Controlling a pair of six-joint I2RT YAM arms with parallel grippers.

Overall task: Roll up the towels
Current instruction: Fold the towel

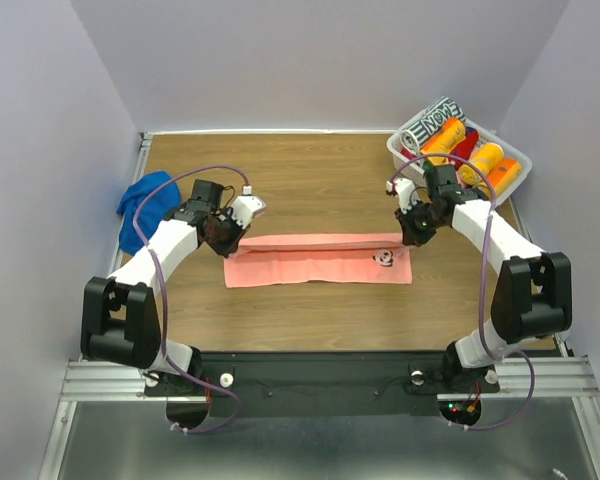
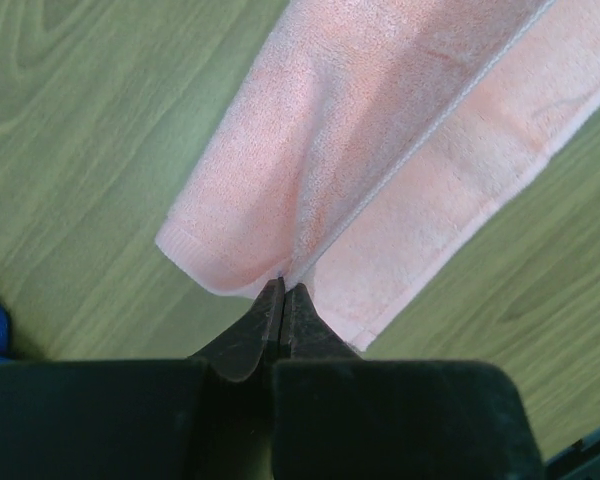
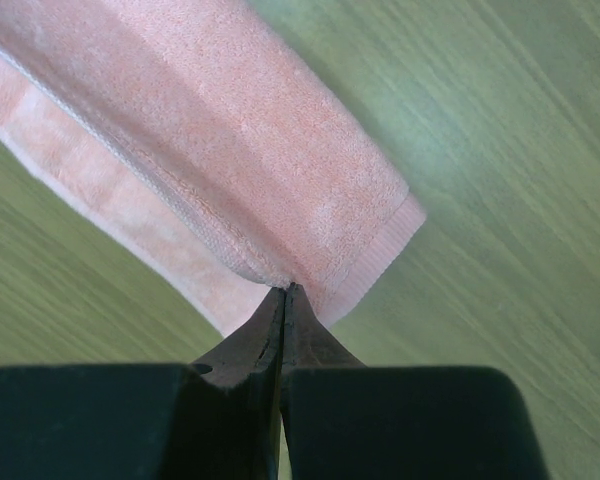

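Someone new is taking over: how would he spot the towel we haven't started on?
Start at the wooden table and go to its left edge, beside the left arm. The blue towel lies there in a crumpled heap, unlike the pink towel laid flat mid-table.

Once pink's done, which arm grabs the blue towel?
Left, likely. The blue towel lies far left, near the left gripper; the right gripper is shut on the opposite end of the pink towel.
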